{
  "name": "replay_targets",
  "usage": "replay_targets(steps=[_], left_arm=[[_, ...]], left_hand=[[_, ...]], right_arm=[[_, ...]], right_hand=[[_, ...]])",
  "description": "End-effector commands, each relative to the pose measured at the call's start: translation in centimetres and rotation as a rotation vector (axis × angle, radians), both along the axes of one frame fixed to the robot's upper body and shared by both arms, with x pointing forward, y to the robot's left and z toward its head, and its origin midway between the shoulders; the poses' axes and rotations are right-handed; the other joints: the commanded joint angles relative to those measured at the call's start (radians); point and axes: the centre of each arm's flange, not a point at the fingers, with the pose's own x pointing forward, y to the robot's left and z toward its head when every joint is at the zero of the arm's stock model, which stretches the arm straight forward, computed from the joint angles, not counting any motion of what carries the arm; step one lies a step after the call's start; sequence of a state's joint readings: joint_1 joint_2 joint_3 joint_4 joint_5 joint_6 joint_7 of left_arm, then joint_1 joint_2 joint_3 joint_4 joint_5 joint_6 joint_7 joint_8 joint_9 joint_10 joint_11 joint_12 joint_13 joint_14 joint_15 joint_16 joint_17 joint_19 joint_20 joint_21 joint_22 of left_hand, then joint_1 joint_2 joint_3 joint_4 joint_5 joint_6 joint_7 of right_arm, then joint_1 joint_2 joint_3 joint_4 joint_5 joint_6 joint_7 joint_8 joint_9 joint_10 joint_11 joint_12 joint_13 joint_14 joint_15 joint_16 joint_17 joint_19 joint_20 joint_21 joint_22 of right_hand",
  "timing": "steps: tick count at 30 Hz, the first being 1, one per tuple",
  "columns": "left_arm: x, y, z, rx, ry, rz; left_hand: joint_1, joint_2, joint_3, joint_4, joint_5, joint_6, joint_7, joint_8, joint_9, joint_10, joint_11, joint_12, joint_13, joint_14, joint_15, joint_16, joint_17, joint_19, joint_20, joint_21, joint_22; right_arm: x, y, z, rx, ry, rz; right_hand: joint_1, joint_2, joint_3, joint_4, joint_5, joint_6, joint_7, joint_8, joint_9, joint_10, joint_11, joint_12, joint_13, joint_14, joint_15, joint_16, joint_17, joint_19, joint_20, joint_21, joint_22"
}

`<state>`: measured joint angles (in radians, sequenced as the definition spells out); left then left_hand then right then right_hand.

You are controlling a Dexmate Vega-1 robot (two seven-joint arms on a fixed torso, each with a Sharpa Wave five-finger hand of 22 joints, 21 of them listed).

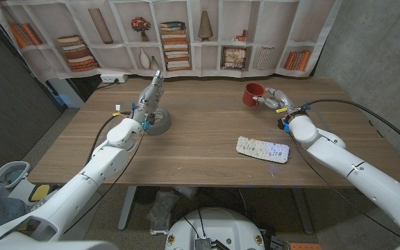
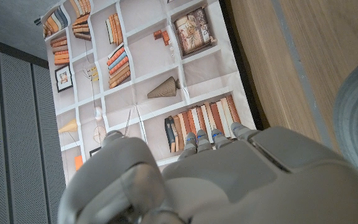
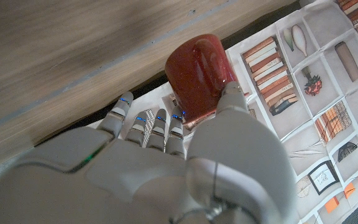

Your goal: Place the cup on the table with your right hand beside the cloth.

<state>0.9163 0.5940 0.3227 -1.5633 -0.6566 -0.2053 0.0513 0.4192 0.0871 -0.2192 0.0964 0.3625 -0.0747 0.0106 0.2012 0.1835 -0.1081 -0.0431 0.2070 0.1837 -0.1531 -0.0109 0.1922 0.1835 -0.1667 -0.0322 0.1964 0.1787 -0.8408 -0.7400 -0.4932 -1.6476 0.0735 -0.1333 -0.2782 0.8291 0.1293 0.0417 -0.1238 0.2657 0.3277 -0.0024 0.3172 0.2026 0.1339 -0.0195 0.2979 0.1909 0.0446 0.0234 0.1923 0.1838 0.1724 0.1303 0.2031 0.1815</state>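
Head view high above, facing down over the table (image 1: 200, 142) toward a printed bookshelf backdrop (image 1: 186, 35), both wrist views close behind each robot hand, turned, sharing that backdrop.

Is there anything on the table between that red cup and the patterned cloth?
No. In the head view, bare wood separates the red cup from the cloth.

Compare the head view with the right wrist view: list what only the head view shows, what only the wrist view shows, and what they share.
Head view alone: the patterned cloth lying flat on the table, the grey roll of tape by the left hand, which is held level with its fingers reaching forward, and both arms.

Right wrist view alone: a close look along the back of the right hand, its thumb lying against the cup's side.

Both: the red cup held by the right hand, the wooden table, and the bookshelf backdrop.
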Motion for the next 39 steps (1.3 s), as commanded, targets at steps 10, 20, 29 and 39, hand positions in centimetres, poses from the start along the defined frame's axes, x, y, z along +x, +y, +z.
replay_targets(steps=[10, 20, 29, 39], left_arm=[[0.5, 0.2, 0.5, 0.007, 0.010, 0.001], [0.4, 0.4, 0.4, 0.014, 0.010, 0.013], [0.0, 0.8, 0.4, 0.008, 0.003, 0.019], [0.0, 1.0, 0.2, 0.006, 0.009, 0.020]], left_hand=[[0.008, 0.004, -0.011, 0.001, -0.002, 0.003, 0.004, -0.002, 0.004, 0.003, 0.003, -0.003, 0.005, -0.001, 0.001, -0.003, 0.002, -0.027, -0.026, 0.007, 0.005], [0.009, 0.005, -0.012, 0.001, -0.002, 0.003, 0.004, -0.003, 0.004, 0.002, 0.003, -0.003, 0.005, 0.000, 0.001, -0.003, 0.002, -0.028, -0.025, 0.007, 0.005], [0.010, 0.006, -0.013, 0.001, -0.002, 0.004, 0.004, -0.002, 0.004, 0.005, 0.004, -0.002, 0.005, 0.002, 0.001, -0.002, 0.002, -0.028, -0.027, 0.007, 0.005], [0.011, 0.007, -0.015, 0.001, -0.002, 0.005, 0.005, -0.002, 0.004, 0.004, 0.003, -0.003, 0.005, 0.001, 0.001, -0.003, 0.002, -0.027, -0.026, 0.007, 0.005]], right_arm=[[0.4, 0.6, -0.6, -0.022, 0.002, -0.020], [0.9, 1.0, -1.0, -0.038, 0.011, -0.029], [1.3, 1.2, -1.3, -0.084, 0.018, -0.069], [1.7, 1.1, -1.5, -0.090, 0.043, -0.083]], right_hand=[[0.003, 0.010, 0.007, 0.001, -0.009, 0.151, -0.151, -0.010, 0.004, 0.012, -0.002, -0.006, 0.000, 0.014, -0.005, 0.001, 0.003, 0.006, 0.005, 0.000, 0.003], [0.003, 0.011, 0.008, 0.001, -0.012, 0.153, -0.151, -0.012, 0.004, 0.014, -0.001, -0.006, 0.000, 0.019, -0.006, 0.002, 0.003, 0.006, 0.004, 0.000, 0.003], [0.003, 0.011, 0.009, 0.002, -0.014, 0.155, -0.152, -0.013, 0.005, 0.016, -0.002, -0.006, 0.001, 0.021, -0.005, 0.002, 0.003, 0.006, 0.005, 0.000, 0.003], [0.001, 0.012, 0.009, 0.003, -0.017, 0.165, -0.153, -0.012, 0.005, 0.019, -0.001, -0.006, 0.001, 0.024, -0.007, 0.003, 0.003, 0.006, 0.005, 0.000, 0.003]])
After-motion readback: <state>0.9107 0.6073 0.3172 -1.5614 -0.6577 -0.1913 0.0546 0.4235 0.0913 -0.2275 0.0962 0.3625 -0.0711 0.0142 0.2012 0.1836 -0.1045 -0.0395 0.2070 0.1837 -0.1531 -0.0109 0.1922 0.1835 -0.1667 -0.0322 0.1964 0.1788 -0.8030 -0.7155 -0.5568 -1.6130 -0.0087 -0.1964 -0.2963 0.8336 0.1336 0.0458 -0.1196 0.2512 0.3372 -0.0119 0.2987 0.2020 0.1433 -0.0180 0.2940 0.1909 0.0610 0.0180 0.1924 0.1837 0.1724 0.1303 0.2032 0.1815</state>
